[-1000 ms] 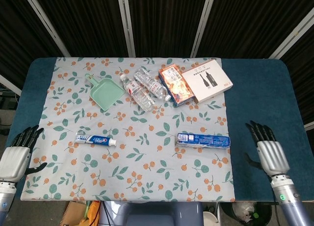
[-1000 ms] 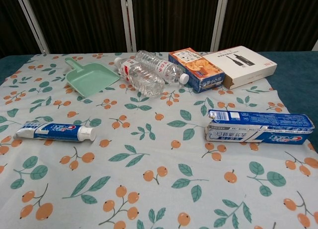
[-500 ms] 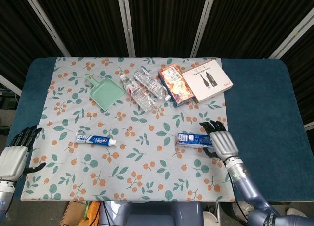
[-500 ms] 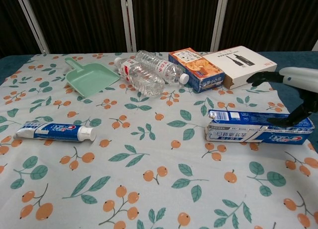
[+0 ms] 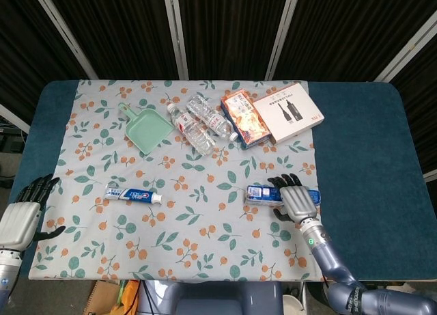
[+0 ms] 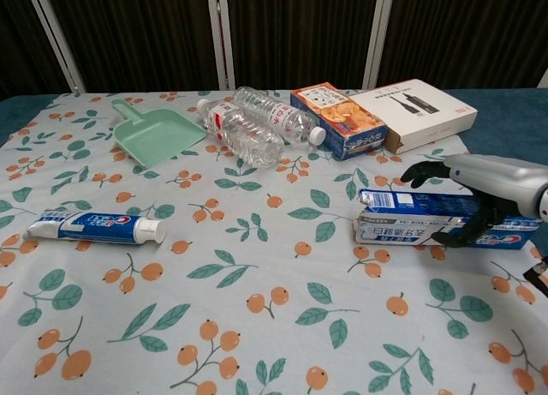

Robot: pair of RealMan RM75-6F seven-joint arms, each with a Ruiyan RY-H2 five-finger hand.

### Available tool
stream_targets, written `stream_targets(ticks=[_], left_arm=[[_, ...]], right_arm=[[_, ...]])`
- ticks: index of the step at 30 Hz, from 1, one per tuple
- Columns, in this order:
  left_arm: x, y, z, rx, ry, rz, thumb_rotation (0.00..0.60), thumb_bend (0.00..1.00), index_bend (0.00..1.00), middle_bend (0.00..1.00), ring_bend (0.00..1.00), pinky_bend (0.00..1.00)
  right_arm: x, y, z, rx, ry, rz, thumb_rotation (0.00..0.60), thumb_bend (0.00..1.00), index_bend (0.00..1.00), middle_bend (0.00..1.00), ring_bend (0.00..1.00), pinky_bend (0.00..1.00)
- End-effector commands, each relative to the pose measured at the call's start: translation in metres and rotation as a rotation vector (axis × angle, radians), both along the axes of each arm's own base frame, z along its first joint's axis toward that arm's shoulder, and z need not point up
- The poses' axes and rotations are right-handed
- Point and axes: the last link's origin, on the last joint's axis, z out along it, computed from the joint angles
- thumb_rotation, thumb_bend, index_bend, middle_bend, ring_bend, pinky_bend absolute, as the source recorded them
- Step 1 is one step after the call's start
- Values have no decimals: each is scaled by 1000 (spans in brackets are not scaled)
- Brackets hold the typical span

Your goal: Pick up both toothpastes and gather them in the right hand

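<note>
The boxed toothpaste (image 5: pixel 281 195) lies flat on the floral cloth (image 5: pixel 205 226) toward my right side, and my right robot hand (image 5: pixel 295 200) now hangs directly over its right half — a second ago that hand was out past the cloth's edge on the bare blue desk (image 5: pixel 369 158), and half a second ago only at the box's far end. In the chest view its fingers (image 6: pixel 425 170) arch over the top of the box with the thumb dropping down the near face; they are spread, not yet clamped, so I judge the box is not yet held. It has not shifted at all.

The toothpaste tube (image 5: pixel 133 194) lies untouched on the left part of the cloth, cap toward the middle. My left robot hand (image 5: pixel 20 219) waits off the cloth's left edge, fingers apart and holding nothing — barely moved.

So the first pick is just starting: I need to close on the box, then bring the tube across. Further back sit the green dustpan (image 5: pixel 147 129), two water bottles (image 5: pixel 200 124), a snack box (image 5: pixel 242 117) and a white carton (image 5: pixel 287 111), well clear.
</note>
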Motion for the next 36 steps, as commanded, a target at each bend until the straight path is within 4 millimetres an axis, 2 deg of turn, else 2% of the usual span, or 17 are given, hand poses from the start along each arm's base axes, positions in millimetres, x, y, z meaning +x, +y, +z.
stream_targets(ticks=[1,4,7,9,11,14,19,26,31,36], left_arm=[[0,1,0,-2,-1,1,600,18,47,26,37,118],[0,1,-1,-3,-3,1,600,18,48,27,37,118],[0,1,-1,-5,-4,2,600,18,49,27,37,118],[0,1,-1,-8,-5,4,600,18,50,28,37,117],[0,1,-1,-10,-6,3,600,18,50,29,37,117],[0,1,-2,-10,-4,0,600,18,52,31,37,117],[1,1,-2,-12,-5,2,600,19,56,37,37,117],[0,1,-2,-18,-4,9,600,18,76,51,37,117],[0,3,-4,-25,0,22,600,18,142,77,48,128],[7,19,-9,-28,35,17,600,47,200,157,141,208]], right_arm=[[-1,-3,-3,-1,7,-2,600,349,178,205,110,61],[-7,-6,-6,-3,37,-6,600,349,192,226,130,67],[-12,-7,-8,-4,41,-26,600,350,250,292,192,118],[-14,-7,-9,-7,40,-35,600,349,321,362,270,191],[-16,-6,-9,-11,35,-40,600,349,405,443,367,307],[-16,-5,-12,-9,21,-41,600,351,474,500,437,409],[-11,-3,-11,-16,-8,-17,600,361,511,526,466,439],[-2,9,11,-62,-77,31,600,363,524,537,476,470],[-3,26,41,-122,-120,73,600,363,524,537,476,470],[-8,37,64,-153,-151,77,600,363,524,537,476,470]])
